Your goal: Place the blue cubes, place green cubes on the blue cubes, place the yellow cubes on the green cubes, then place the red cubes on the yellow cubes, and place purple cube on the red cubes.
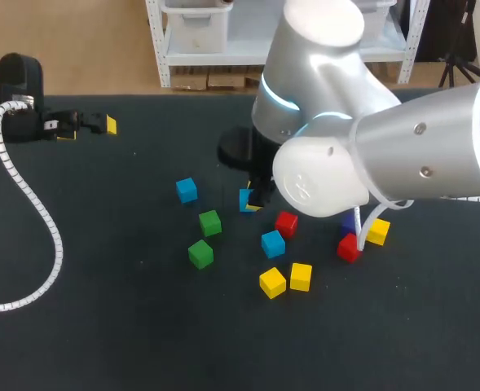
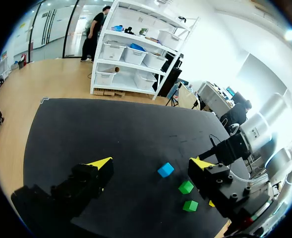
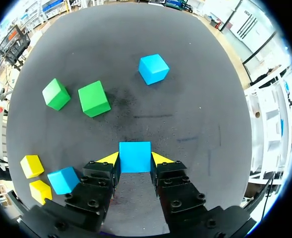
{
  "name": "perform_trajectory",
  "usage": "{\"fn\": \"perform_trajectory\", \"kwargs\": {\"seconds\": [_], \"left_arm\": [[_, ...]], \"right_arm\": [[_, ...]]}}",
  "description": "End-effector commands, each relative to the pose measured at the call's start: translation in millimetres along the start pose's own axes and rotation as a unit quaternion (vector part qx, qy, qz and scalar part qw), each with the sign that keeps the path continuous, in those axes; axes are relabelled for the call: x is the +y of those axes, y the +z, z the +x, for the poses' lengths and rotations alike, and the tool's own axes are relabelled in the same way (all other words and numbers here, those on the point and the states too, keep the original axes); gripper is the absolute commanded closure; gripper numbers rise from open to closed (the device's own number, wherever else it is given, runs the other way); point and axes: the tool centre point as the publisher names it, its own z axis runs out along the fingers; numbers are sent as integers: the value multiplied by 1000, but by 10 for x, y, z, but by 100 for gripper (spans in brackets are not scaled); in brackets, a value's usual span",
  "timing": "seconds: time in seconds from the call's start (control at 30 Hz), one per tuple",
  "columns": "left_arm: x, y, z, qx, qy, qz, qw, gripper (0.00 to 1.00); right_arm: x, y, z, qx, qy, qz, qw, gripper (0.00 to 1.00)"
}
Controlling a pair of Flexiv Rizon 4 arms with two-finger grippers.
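My right gripper [image 3: 134, 159] is shut on a blue cube [image 3: 134, 156], held between its yellow tips near the table's middle; in the head view this blue cube [image 1: 244, 199] shows just under the right gripper [image 1: 253, 200]. I cannot tell whether it rests on the mat. Left of it lie another blue cube [image 3: 153, 68] and two green cubes [image 3: 94, 98] [image 3: 55, 93]. A third blue cube [image 1: 273, 243], two red cubes [image 1: 286, 223] [image 1: 349, 247], three yellow cubes [image 1: 273, 282] [image 1: 301, 276] [image 1: 378, 231] and a partly hidden purple cube [image 1: 350, 221] lie nearby. My left gripper [image 1: 85, 125] stands open and empty at the far left.
The black mat [image 1: 101, 309] covers the table. A white cable [image 1: 36, 212] of my left arm loops over its left side. My right arm's bulky joints [image 1: 321, 175] hang over the middle and hide part of the cube cluster.
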Motion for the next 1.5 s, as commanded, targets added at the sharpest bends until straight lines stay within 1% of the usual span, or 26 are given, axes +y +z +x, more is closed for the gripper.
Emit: {"fn": "perform_trajectory", "kwargs": {"seconds": [0.03,0.3,0.7,1.2,1.23,1.37,1.4,1.5], "left_arm": [[-6,-1,-1,1,0,-1,1000,0],[-6,-1,-1,1,0,-1,1000,0],[-6,-1,-1,1,0,-1,1000,0],[-6,-1,-1,1,0,-1,1000,0],[-6,-1,-1,1,0,-1,1000,0],[-6,-1,-1,1,0,-1,1000,0],[-6,-1,-1,1,0,-1,1000,0],[-6,-1,-1,1,0,-1,1000,0]], "right_arm": [[-15,17,1,1,0,0,1000,100],[-52,34,10,2,0,1,1000,100],[-54,45,-18,0,-6,0,1000,100],[-54,51,2,-1,-4,-2,1000,100],[-53,52,3,-1,-4,-3,1000,98],[-49,54,7,0,-3,-4,1000,67],[-49,55,8,0,-3,-5,1000,62],[-50,59,13,1,-3,-5,1000,57]]}}
